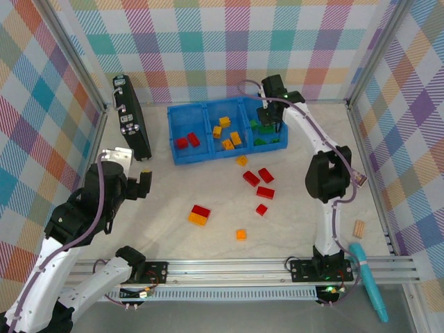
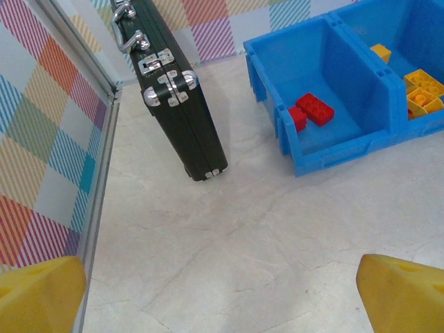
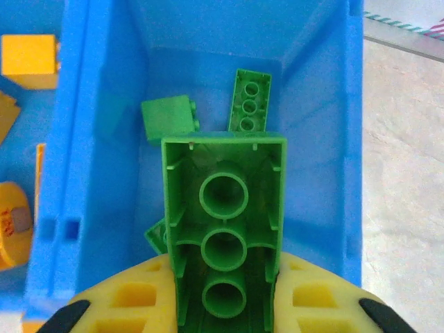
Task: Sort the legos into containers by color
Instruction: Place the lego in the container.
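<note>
Two yellow fingers (image 3: 125,302) of the right pincer (image 3: 225,309) squeeze one green lego (image 3: 223,208) tight. The brick's long side points straight out from the pincer, and its hollow bottom faces the wrist camera. Right under it is the right-hand bin (image 3: 326,104) of the blue containers (image 1: 182,154), the one with other green legos (image 3: 168,119) inside. So the brick hangs over its proper home, and I think the pincer only has to let go. The left pincer (image 2: 222,298) is wide apart and holds nothing, over bare table (image 2: 229,229) near the black case (image 2: 182,111). It is the nearer one to the red and orange legos (image 1: 200,214) lying side by side on the table.
</note>
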Robot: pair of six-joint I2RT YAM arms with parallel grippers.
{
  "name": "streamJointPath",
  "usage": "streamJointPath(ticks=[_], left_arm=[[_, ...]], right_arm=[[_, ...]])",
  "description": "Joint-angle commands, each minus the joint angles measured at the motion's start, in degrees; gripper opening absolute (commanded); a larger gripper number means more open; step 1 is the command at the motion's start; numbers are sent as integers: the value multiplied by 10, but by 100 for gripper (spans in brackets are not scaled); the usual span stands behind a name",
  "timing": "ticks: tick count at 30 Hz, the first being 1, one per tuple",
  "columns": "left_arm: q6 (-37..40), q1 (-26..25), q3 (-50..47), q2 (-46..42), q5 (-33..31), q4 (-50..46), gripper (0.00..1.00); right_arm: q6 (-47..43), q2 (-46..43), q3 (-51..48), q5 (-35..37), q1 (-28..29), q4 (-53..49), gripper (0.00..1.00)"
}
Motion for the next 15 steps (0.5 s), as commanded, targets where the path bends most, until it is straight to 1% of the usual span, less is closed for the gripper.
streamJointPath(ticks=[1,4,8,11,15], left_arm=[[1,5,18,-4,-15,-13,100],[5,5,31,5,-5,-24,100],[10,5,47,20,-12,-37,100],[7,5,44,24,-8,-35,100],[-5,5,38,34,1,-36,100]], right_arm=[[-22,47,56,-21,-9,-10,21],[-25,102,115,-23,-15,-28,22],[-47,158,164,-32,-21,-44,23],[-49,178,172,-33,-21,-46,24],[-51,179,162,-33,-20,-40,28]])
